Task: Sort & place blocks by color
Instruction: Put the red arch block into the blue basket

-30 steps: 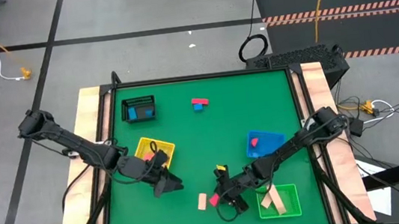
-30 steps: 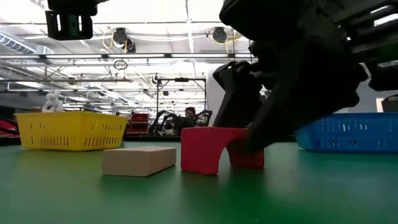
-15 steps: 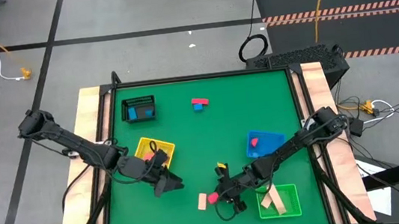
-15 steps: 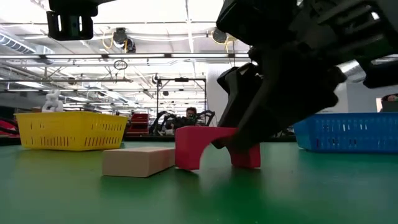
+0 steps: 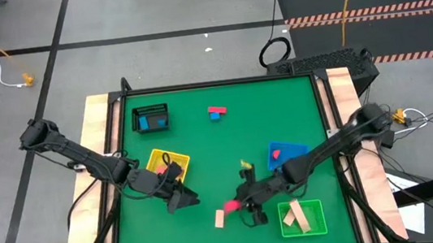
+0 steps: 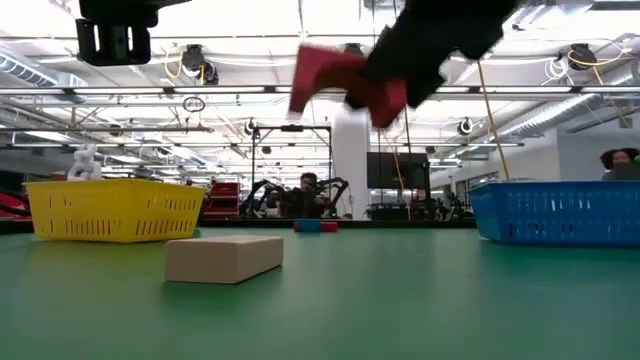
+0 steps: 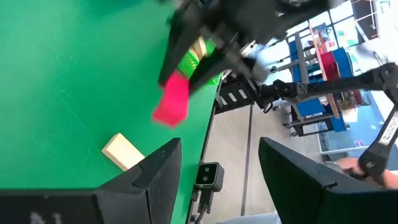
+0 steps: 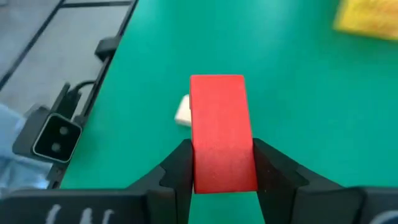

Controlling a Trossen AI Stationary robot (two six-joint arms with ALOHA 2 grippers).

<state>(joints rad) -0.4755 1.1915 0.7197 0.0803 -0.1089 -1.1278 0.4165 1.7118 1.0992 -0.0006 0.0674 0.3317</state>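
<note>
My right gripper (image 5: 241, 205) is shut on a red block (image 8: 221, 127), which the low view shows high above the table as the red block (image 6: 345, 78). A tan block (image 5: 219, 218) lies flat on the green mat just below and beside it, also seen as the tan block (image 6: 224, 257). My left gripper (image 5: 184, 199) hovers open near the yellow tray (image 5: 169, 164), a little to the left of the red block (image 7: 171, 102). A red and a blue block (image 5: 216, 112) sit together near the far edge. My right gripper pinches the red block between its two fingers, one finger (image 8: 179, 167) on each long side, at the block's end (image 8: 224, 177) nearest the wrist. The fingers reach in from the table's right, along the block. The block is lifted clear of the table and sticks out past the fingertips.
The black tray (image 5: 151, 117) holds a blue block, the yellow tray a red one, the blue tray (image 5: 287, 154) a red one, and the green tray (image 5: 303, 218) holds tan pieces. Bare green mat lies in the middle and along the far side.
My right gripper has risen from the table, carrying the red block with it. The block stood on the mat beside the tan block and now hangs well above it, tilted. The tan block and my left arm have stayed put.
</note>
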